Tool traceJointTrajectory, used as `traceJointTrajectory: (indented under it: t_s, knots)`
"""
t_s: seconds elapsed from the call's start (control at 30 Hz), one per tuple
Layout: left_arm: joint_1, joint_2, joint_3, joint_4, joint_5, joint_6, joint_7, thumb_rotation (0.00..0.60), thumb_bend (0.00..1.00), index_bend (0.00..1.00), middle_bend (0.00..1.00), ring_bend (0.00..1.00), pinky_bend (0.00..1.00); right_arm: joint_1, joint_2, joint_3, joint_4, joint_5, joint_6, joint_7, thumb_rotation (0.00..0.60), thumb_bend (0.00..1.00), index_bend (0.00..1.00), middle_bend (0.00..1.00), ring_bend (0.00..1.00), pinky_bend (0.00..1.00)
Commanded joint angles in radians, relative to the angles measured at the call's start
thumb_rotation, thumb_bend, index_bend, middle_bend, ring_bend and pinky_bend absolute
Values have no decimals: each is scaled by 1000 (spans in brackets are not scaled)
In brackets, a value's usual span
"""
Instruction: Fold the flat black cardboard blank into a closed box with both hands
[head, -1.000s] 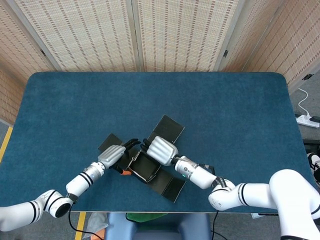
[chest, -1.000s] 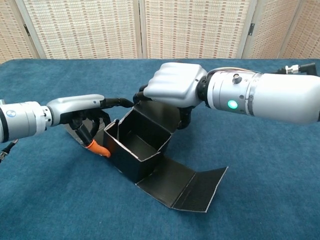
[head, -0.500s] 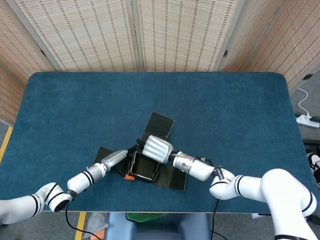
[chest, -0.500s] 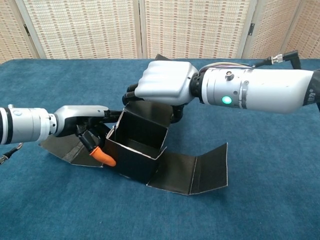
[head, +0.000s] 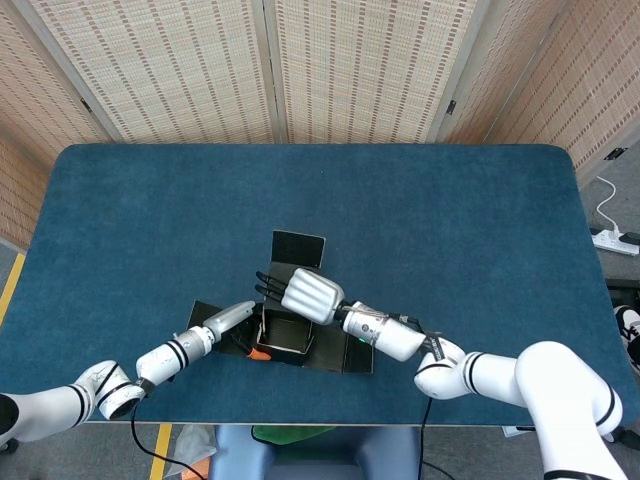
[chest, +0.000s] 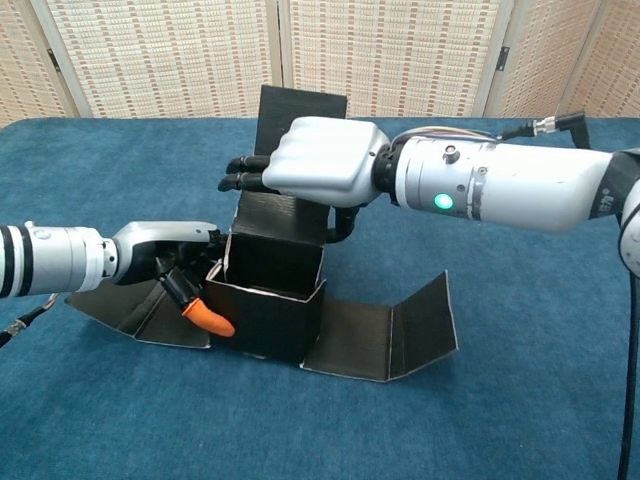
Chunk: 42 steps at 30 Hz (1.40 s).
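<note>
The black cardboard box (chest: 270, 300) stands half folded near the table's front edge, its four walls up and its top open (head: 285, 335). Its tall back flap (chest: 300, 105) rises behind my right hand (chest: 315, 165) (head: 308, 295). That hand hovers behind the opening with its fingers stretched left and its thumb hooked down on the back wall. My left hand (chest: 170, 260) (head: 232, 322) lies over the flat left flap (chest: 120, 305). Its orange thumb tip (chest: 210, 318) is at the box's front wall, and its curled fingers touch the left wall. Whether they grip the wall is hidden.
A double-panel flap (chest: 385, 330) lies to the right of the box, its outer panel tilted up. The blue cloth table (head: 450, 220) stretches wide behind and to both sides. Woven screens (head: 330, 70) stand behind it.
The box has turned to sit square with the table's front edge. The back flap has swung upright. My right hand's fingers have stretched out across the back flap, and my left hand has followed the left wall.
</note>
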Motion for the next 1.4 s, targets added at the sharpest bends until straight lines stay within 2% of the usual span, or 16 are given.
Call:
traceJointTrajectory:
  t_s: [0.03,0.23,0.4,0.6,0.77,0.9,1.03,1.23,1.33,1.4]
  knots:
    - [3,1,4,0,-8,8,1,600,181,383,334,536,623,-14,18,10,-33,13,4,-10,600,173,0,0,680,1000]
    - [13,21,15,-13,-17,31,-17,600,181,381,334,536,622,-54,95,18,-146,30,34,-12,600,138,0,0,659,1000]
    - [30,56,22,-35,-24,59,-91,600,183,382,335,536,623,-131,199,9,-279,-14,161,59,600,138,0,0,658,1000]
    - [51,118,33,-64,-7,117,-291,600,183,382,334,536,623,-274,314,13,-385,-49,389,208,600,139,0,0,658,1000]
    - [59,163,46,-72,28,179,-525,600,182,378,335,536,620,-397,357,17,-399,-60,565,400,600,141,0,0,659,1000]
    - [59,193,52,-87,64,248,-739,600,183,372,334,536,619,-464,357,14,-375,-51,629,504,600,141,0,0,660,1000]
    - [52,215,58,-95,91,302,-887,600,182,365,333,536,619,-507,344,30,-349,-36,668,625,600,142,0,0,660,1000]
    - [39,239,59,-130,94,333,-985,600,183,358,331,536,621,-519,305,45,-310,-30,642,754,600,135,0,0,664,1000]
    - [33,248,59,-156,97,345,-1010,600,183,357,331,536,620,-503,250,70,-297,-18,617,766,600,32,0,2,666,1000]
    - [26,255,60,-173,104,350,-1015,600,182,355,330,536,620,-485,202,91,-287,-12,601,755,600,0,0,5,666,1000]
